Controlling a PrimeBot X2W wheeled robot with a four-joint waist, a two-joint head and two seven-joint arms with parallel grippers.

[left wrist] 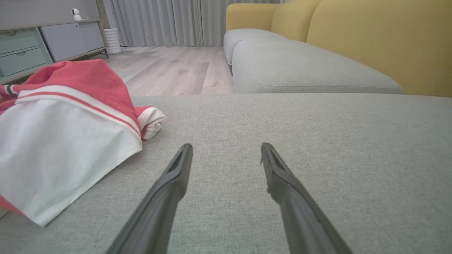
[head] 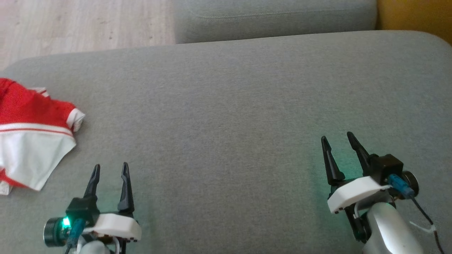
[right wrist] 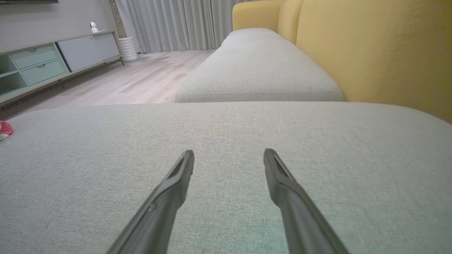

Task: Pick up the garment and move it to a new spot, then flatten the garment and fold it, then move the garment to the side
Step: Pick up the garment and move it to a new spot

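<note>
The garment (head: 31,141) lies on the cushion (head: 229,106) at the frame's left edge, just up-left of the left end effector (head: 111,165), which is spread and empty. The right end effector (head: 336,135), also spread, sits well apart at lower right, so the left arm is nearer. The garment's long axis probably runs up-frame, though the edge crops it.

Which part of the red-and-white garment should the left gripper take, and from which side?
Probably the garment's white edge, the part nearest the left gripper. Come in low along the cushion from the side facing the open fingers. That edge lies thin and loose there, while the red part is bunched higher.
</note>
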